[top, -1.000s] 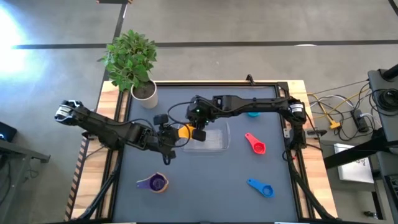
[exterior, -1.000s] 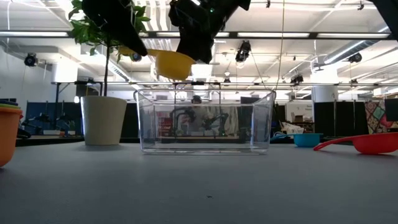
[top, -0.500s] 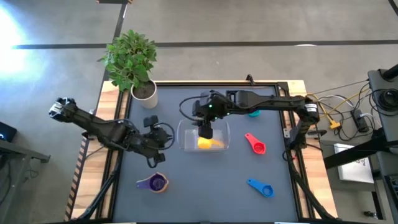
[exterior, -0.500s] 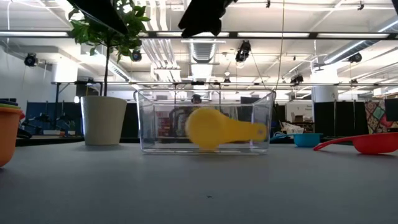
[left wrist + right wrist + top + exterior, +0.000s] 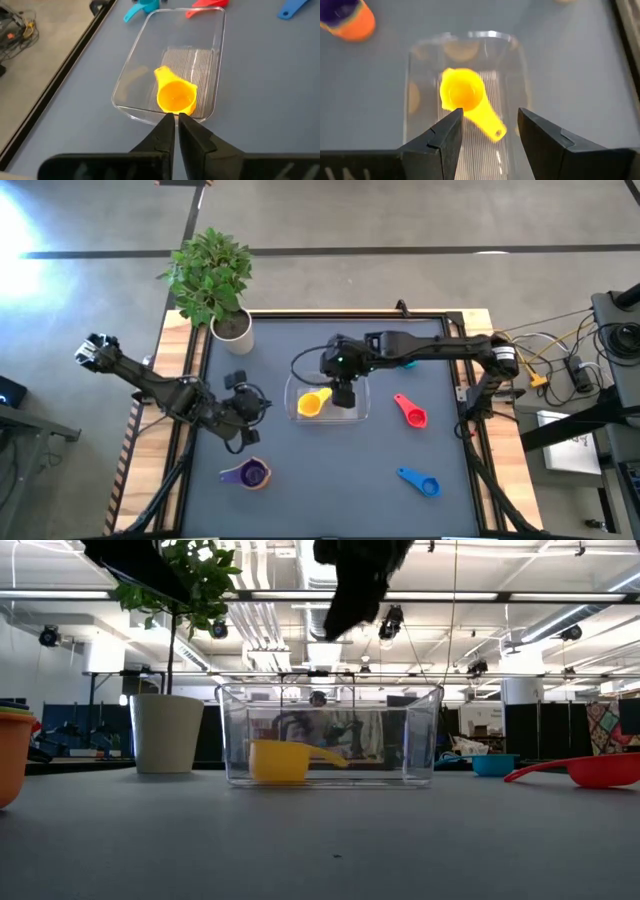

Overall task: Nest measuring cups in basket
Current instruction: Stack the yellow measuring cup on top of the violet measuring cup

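Table: dark grey work surface [image 5: 330, 480] with a wooden border; both dark arms reach over it from opposite sides.
Basket: small clear plastic rectangular tray with rounded corners [image 5: 357, 412], at mid-table; its walls stand open to the low camera [image 5: 430, 735].
Yellow cup: small yellow plastic scoop-shaped measuring cup with a short handle [image 5: 312, 403], now resting mouth-up on the basket floor at the end nearer the left arm.
Right gripper: [image 5: 343, 393] hovers over the basket's middle, fingers partly open and empty; the cup lies below and between them in the right wrist view [image 5: 463, 92].
Left gripper: [image 5: 243, 402] sits left of the basket, apart from it, fingers pressed together on nothing [image 5: 176, 131].
Change: a second ago the yellow cup hung above the basket at the grippers; half a second ago it was tumbling inside. It has now settled, and the right fingers have parted.
Meaning: first cup appears placed; judged progress is one of seven, with nesting yet to begin.
Remaining cups: red [image 5: 411, 411] and dark blue [image 5: 420, 482] lie right of the basket; purple sits inside orange [image 5: 249, 474] near the front left; light blue [image 5: 494, 764] is behind the right arm.
View differences: the low view alone confirms the cup rests flat on the floor; the high view alone shows both arms' spacing; the wrist views show the cup's open mouth.
Green cup: a green rim shows over the orange cup at the low view's edge [image 5: 12, 711].
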You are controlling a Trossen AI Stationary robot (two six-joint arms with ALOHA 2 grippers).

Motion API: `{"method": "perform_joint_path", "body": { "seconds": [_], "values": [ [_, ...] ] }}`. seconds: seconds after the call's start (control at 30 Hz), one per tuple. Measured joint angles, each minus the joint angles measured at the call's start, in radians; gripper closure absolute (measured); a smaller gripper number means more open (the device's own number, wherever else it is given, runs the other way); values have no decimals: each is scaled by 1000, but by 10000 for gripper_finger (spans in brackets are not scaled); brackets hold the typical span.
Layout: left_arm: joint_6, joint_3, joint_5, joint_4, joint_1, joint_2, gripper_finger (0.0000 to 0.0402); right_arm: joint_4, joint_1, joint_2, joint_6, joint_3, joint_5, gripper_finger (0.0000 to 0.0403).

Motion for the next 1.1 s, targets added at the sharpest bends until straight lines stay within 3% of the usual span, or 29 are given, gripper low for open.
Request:
{"method": "perform_joint_path", "body": {
  "seconds": [0.27,0.47,0.8,1.1],
  "values": [
    [29,-172,3,224,-14,-94,381,97,-13,66,-128,-150,-2,225],
    [38,-278,29,385,-16,-156,351,150,-30,121,-234,-166,-1,225],
    [32,-306,29,402,-16,-173,267,193,-8,186,-419,-159,-2,225],
    [33,-306,23,400,-16,-170,251,216,-5,196,-487,-158,0,225]
  ]
}}
